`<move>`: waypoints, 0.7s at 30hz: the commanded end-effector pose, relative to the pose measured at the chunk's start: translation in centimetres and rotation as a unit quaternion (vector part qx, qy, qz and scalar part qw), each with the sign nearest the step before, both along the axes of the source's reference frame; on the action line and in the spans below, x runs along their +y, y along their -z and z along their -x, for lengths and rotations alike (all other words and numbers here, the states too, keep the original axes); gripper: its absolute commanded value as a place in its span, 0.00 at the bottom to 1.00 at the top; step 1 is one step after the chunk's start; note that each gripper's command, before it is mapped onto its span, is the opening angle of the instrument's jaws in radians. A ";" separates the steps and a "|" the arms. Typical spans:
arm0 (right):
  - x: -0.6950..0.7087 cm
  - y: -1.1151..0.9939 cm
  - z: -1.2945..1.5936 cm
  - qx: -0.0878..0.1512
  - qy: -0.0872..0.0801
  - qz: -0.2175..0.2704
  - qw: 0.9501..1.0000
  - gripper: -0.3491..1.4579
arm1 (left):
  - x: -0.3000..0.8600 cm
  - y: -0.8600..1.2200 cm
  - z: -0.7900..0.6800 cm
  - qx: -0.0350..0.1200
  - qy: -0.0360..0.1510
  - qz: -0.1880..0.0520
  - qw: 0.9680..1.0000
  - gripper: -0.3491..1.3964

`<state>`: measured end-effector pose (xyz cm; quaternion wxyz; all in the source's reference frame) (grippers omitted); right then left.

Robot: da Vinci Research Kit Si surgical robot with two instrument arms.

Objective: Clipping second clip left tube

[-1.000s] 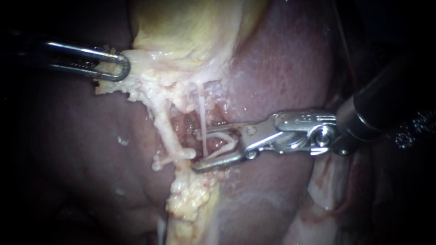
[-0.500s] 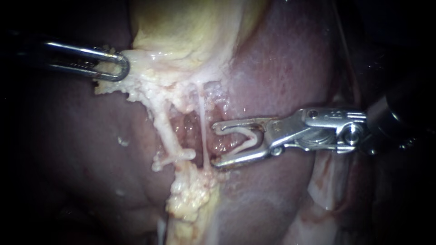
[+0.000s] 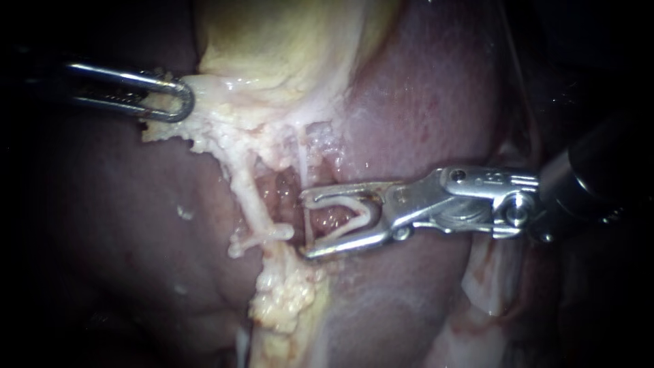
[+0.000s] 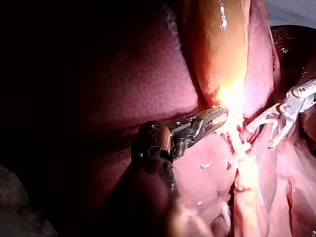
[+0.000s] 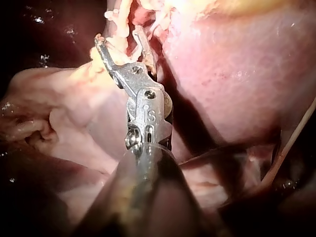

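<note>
Over the liver (image 3: 422, 102), two instruments: left instrument (image 3: 178, 101) jaws clamped on gallbladder (image 3: 272, 41); right instrument (image 3: 304, 225) jaws spread, gripping one open clip (image 3: 354, 211); one seated clip (image 3: 269, 234) on left tube (image 3: 246, 194)

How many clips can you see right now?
2. One clip sits shut across the left tube; a second clip is held open in the right tool. Others may be hidden.

No legible text, label, brand or number in any view except the letters "IS" on the right tool
</note>
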<state>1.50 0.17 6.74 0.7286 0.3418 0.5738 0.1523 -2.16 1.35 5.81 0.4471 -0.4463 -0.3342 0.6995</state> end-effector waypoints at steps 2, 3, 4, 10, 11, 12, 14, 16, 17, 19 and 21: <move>-0.03 -0.09 -0.03 -0.002 0.000 -0.003 1.000 0.45 | 0.00 0.00 0.00 0.000 0.000 0.000 1.000 0.00; -0.04 -0.14 -0.06 -0.003 0.000 -0.002 1.000 0.45 | 0.00 0.00 0.00 0.000 0.000 0.000 1.000 0.00; -0.05 -0.17 -0.07 -0.004 -0.001 -0.004 1.000 0.45 | 0.00 0.00 0.00 0.000 0.000 0.000 1.000 0.00; -0.04 -0.27 -0.12 -0.007 -0.003 -0.007 1.000 0.45 | 0.00 0.00 0.00 0.000 0.000 0.000 1.000 0.00; -0.04 -0.28 -0.12 -0.007 -0.003 -0.007 1.000 0.45 | 0.00 0.00 0.00 0.000 0.000 0.000 1.000 0.00; -0.03 -0.30 -0.12 -0.007 -0.003 -0.007 1.000 0.45 | -0.01 0.00 0.00 0.000 0.000 0.000 1.000 0.00; -0.03 -0.33 -0.12 -0.008 -0.003 -0.006 1.000 0.45 | -0.01 -0.01 0.00 0.000 0.000 0.000 1.000 0.00; -0.02 -0.36 -0.13 -0.008 -0.004 -0.006 1.000 0.45 | -0.01 -0.01 0.00 0.000 0.000 0.000 1.000 0.00; -0.02 -0.38 -0.14 -0.008 -0.004 -0.005 1.000 0.45 | -0.01 -0.01 0.01 0.000 0.000 0.000 1.000 0.00; -0.01 -0.39 -0.18 -0.007 -0.001 -0.006 1.000 0.45 | -0.01 -0.01 0.01 0.000 0.001 0.000 1.000 0.00; -0.01 -0.40 -0.23 -0.002 0.008 -0.009 1.000 0.45 | -0.01 -0.01 0.01 0.000 0.001 0.000 1.000 0.00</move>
